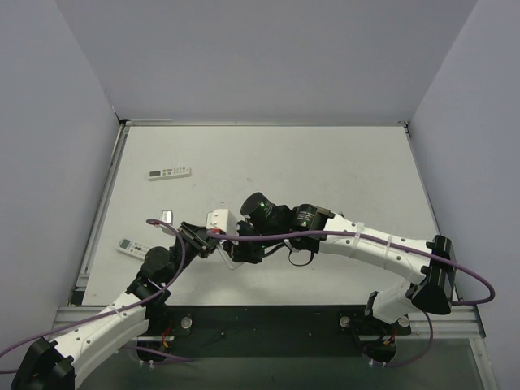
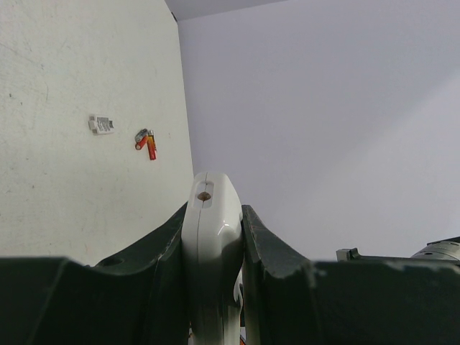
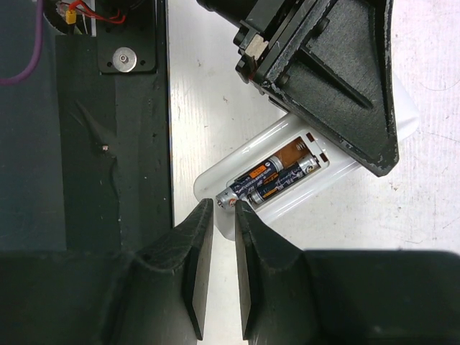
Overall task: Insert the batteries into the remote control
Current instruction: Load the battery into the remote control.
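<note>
Right gripper (image 3: 221, 207): fingers nearly pressed together, tips flanking the near end of one of the two batteries (image 3: 277, 176). Whether they actually bear on it cannot be told from this angle. Both cells lie in the open bay of the remote control (image 3: 248, 154), which the left gripper (image 2: 215, 212) clamps (jaws shut on its front and back faces). To seat the end, press straight down into the bay and do not lever sideways.

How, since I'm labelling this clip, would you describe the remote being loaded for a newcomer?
On the table, find where the left arm and right arm meet. The remote control is pinched by the left fingers there. Unlike the far remote and the left-edge remote, its back is open, showing two batteries.
</note>
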Available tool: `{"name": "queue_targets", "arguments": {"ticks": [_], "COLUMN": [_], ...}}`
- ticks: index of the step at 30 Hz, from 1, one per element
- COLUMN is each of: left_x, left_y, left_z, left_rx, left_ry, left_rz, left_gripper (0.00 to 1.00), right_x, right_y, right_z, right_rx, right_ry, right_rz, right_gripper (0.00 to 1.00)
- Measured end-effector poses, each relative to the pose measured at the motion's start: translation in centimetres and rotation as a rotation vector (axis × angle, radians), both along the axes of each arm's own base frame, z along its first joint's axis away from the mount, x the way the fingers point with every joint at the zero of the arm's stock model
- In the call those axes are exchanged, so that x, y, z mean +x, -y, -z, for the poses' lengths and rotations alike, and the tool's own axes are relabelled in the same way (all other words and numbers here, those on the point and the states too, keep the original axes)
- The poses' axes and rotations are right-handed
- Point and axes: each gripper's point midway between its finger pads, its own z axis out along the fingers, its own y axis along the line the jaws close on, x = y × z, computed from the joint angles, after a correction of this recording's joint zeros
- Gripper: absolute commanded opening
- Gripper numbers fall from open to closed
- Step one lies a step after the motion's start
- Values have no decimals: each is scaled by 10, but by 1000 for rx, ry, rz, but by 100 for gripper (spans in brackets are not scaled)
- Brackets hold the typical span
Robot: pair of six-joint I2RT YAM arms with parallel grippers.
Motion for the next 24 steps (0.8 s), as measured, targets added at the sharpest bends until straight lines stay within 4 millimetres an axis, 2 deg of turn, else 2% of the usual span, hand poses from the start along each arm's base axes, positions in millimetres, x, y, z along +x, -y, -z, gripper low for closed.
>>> {"name": "queue_targets", "arguments": {"ticks": [24], "left_x": [-3], "left_y": [2], "left_z": [3], "left_rx": [8], "left_ry": [-1], "left_rz": [21], "left_gripper": [0], "right_x": [9], "right_y": [-8], "right_z": [18], "right_rx": [-31], "right_ry": [16], "right_rz": [-1], "right_gripper": [8]}}
